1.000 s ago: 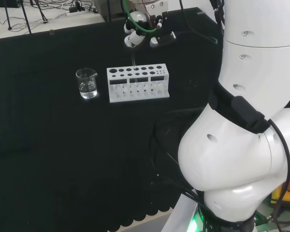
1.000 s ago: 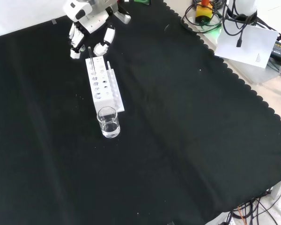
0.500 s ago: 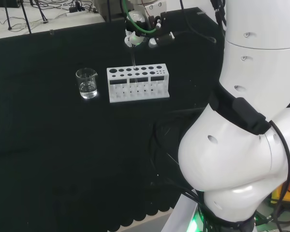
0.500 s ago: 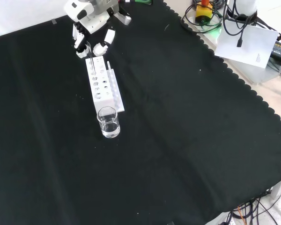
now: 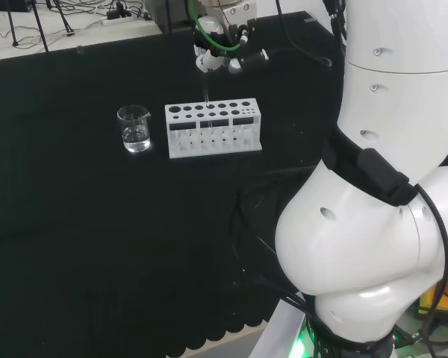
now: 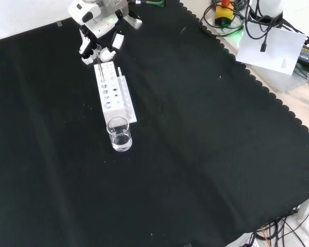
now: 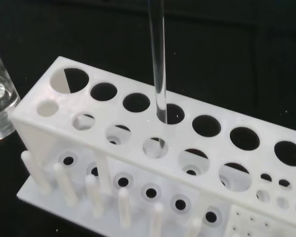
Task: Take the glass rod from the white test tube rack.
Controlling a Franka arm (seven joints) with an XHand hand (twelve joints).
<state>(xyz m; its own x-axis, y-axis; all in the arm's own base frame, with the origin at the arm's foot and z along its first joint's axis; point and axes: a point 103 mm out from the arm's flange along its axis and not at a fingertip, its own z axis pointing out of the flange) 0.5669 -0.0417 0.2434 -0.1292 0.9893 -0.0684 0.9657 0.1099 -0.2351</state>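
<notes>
Wrist view is showing the glass rod (image 7: 158,64) standing almost upright, its lower part passing down through a hole in the far row of the white rack (image 7: 138,148), roughly at the centre of the frame; below that it is showing again through a hole in the near row. In the head view the rod is showing as a faint pale line at upper centre, running from the rack (image 5: 213,128) up to the hand (image 5: 218,52). The hand is curling its fingers in around the top of the rod, not yet pinching it there, which the front view is also suggesting at the upper left of the frame, where the hand (image 6: 99,41) is sitting just above the rack's far end (image 6: 113,92).

A small beaker (image 5: 134,128) with a little clear liquid is standing on the tabletop (image 5: 75,224) just beside the rack, to its left in the head view.

Judging by its look, the rod is thin, stiff and light, but smooth and slippery, and brittle if knocked sideways against a hole's rim. Holding it near the top seems right, since that is leaving the lower length free; a straight vertical lift should be keeping it from levering against the rack or slipping through the fingers.
</notes>
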